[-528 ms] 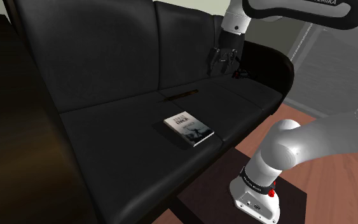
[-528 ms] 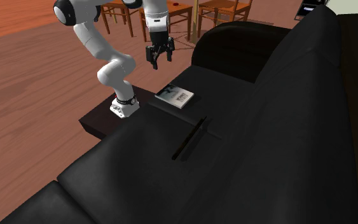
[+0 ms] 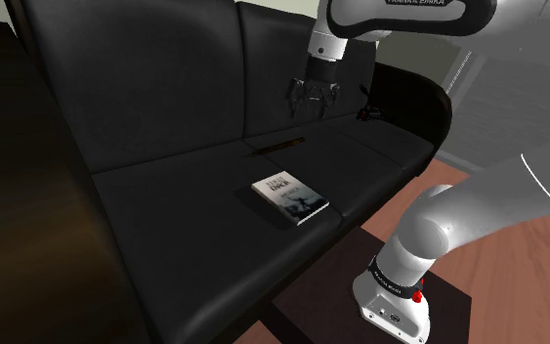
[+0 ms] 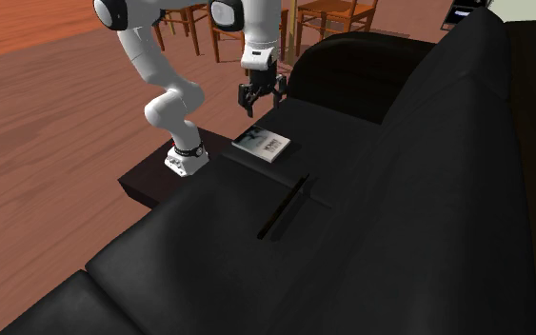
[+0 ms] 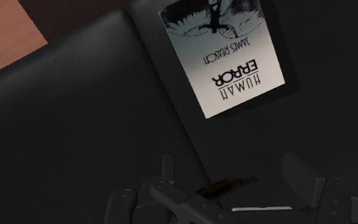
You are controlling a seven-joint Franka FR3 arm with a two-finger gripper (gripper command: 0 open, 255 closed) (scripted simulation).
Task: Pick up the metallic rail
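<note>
Two things, book (image 3: 290, 198) and rail (image 4: 284, 206), lie on the sofa (image 3: 165, 117); pincer (image 3: 312, 104) spread above.

**Desk:** What does the arm (image 3: 478, 210) look like?

**Photographer:** Smooth white shells, rounded at each bend, with dark rings at the joints (image 3: 319, 66). Pale capital lettering (image 3: 421, 3) runs along the link at the frame's top right.

**Desk:** And the two ends?

**Photographer:** An all-black tool (image 3: 313, 102) at upper centre. At lower right there is a white base (image 3: 395, 311) with a dark lettered collar, small dark ports and a red knob (image 3: 419, 295).
</note>
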